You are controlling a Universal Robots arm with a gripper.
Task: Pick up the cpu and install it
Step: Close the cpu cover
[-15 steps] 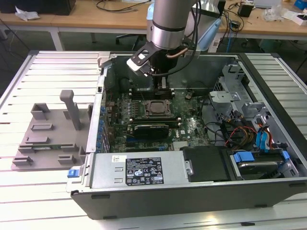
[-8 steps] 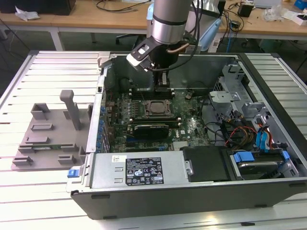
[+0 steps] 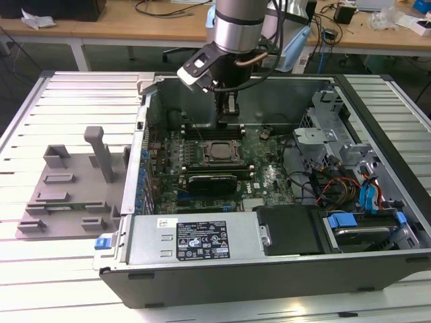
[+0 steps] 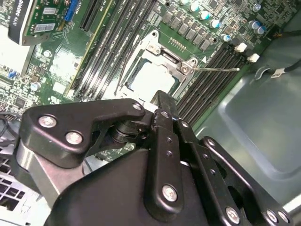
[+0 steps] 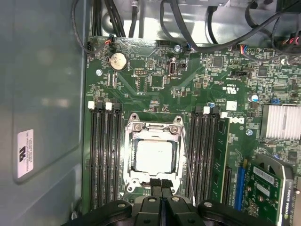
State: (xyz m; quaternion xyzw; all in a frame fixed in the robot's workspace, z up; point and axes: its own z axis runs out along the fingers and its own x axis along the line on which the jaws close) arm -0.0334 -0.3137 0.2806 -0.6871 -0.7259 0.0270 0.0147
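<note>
If the cpu (image 5: 153, 155) sits skewed, the closed, empty end effector (image 3: 229, 123) (upper centre, exterior view) could damage the socket (image 5: 153, 126).

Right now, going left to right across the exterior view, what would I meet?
Grey plastic tray → motherboard socket → black cover → blue-handled drive bay.

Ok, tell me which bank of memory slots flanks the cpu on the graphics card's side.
The bank between the cpu and the graphics card; the other bank runs along the bare grey case wall.
</note>
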